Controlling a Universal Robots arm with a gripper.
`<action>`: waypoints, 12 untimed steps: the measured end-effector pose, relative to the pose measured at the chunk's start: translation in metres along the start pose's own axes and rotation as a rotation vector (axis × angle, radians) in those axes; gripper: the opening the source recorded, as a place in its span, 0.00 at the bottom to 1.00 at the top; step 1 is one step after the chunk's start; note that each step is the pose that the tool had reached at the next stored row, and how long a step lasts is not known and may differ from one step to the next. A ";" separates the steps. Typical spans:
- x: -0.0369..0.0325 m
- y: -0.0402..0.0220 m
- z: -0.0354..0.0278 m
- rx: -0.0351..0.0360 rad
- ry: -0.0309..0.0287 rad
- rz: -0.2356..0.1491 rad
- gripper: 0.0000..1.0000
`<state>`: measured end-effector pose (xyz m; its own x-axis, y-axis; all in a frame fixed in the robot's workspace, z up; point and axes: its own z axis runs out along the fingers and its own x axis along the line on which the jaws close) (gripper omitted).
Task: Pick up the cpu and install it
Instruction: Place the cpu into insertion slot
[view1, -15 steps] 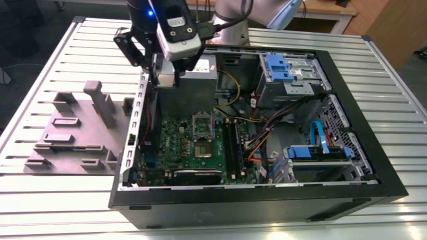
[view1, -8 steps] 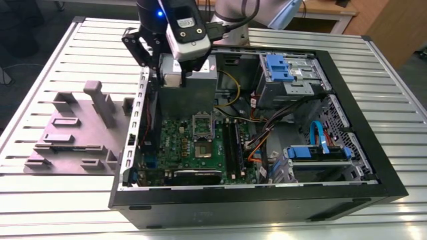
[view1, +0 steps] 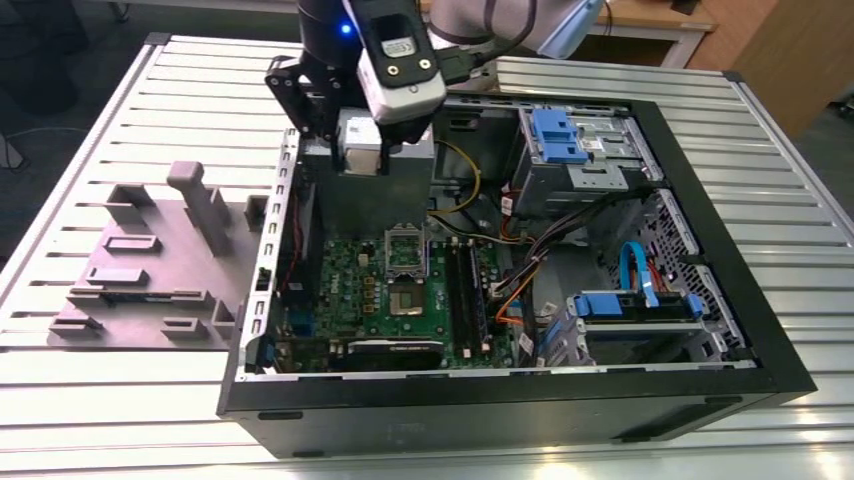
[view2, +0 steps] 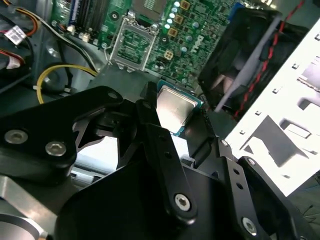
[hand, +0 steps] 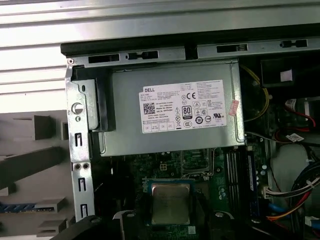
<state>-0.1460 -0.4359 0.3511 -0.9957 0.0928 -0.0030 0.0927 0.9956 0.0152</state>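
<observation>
Ribbed metal worktop (view1: 787, 200) carries an open computer case (view1: 534, 400) lying on its side, with a grey fixture plate (view1: 147, 270) just beside it on the exterior view's left.

Above the open case, the claw (view2: 175, 120) is part open, with the cpu (hand: 171, 202) in its grip. Its dark fingers (view2: 148, 112) press on two opposite edges, and the silvery top faces up toward the cameras. Both wrist views show the chip held level and off the board, touching nothing but the claw. In the exterior view the arm hangs over the grey power supply (hand: 170, 115), close to the case wall on that view's left.

Pickup looks done, so I judge the work to be in the carry stage, with the install not yet made. The socket (view2: 131, 42) appears empty and lies on the green motherboard (view1: 387, 290), just past the near edge of the power supply. Seating the chip calls for squaring it over that frame, matching its corner orientation, and lowering it flat without any drag across the contacts. Whether the retaining frame is fully swung clear I cannot tell.

Room is tight on two sides. The power supply's edge rises just beside the socket, and the memory slots (view1: 465, 280) run along the other side. A yellow cable loop (view2: 47, 75) and a black fan (view2: 240, 55) sit near the path. Straight above the board the space looks free.
</observation>
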 end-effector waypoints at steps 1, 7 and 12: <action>-0.0024 0.0002 0.0000 0.0000 0.0000 0.001 0.47; -0.0194 0.0018 0.0001 0.0000 0.0000 0.003 0.47; -0.0330 0.0031 0.0002 0.0000 -0.0001 0.003 0.47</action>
<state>-0.1128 -0.4359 0.3511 -0.9954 0.0955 -0.0030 0.0955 0.9953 0.0152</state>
